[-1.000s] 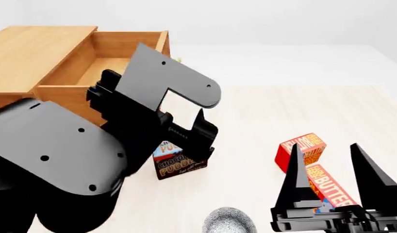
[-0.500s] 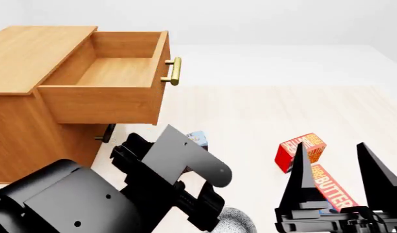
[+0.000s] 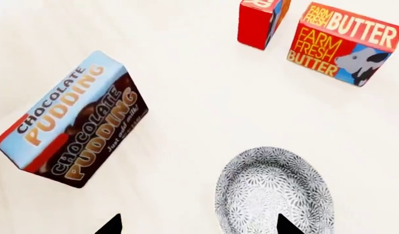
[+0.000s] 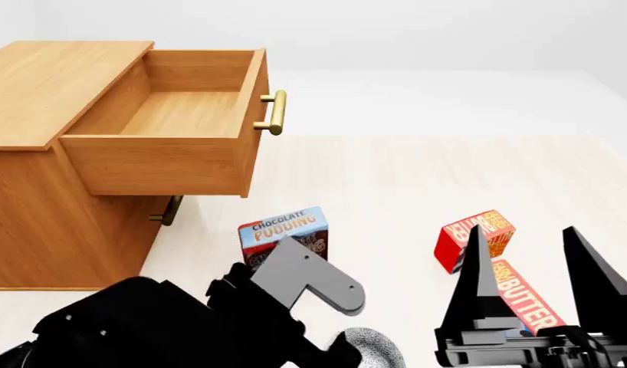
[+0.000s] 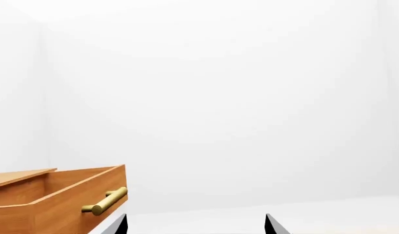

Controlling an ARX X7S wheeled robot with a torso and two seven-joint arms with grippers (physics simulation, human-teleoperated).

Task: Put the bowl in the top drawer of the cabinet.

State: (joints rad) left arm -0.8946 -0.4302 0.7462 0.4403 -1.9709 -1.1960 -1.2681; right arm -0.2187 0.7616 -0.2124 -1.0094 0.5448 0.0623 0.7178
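Bowl, small, round, white with grey speckling point(image 3: 272, 192), stands on the pale table point(image 4: 395, 184), empty, at roughly 6 o'clock in the head view, partly hidden by the left arm. Left gripper point(image 3: 196, 225) hangs above it, jaws spread wide, one tip over the rim, grasping nothing. Top wooden drawer point(image 4: 181, 115) of the light-brown cabinet point(image 4: 37, 192) is pulled out (brass handle at 11 o'clock). Right gripper point(image 4: 533, 264) stands at 5 o'clock, jaws released, empty. Chocolate pudding box point(image 3: 72, 124) lies near the bowl.
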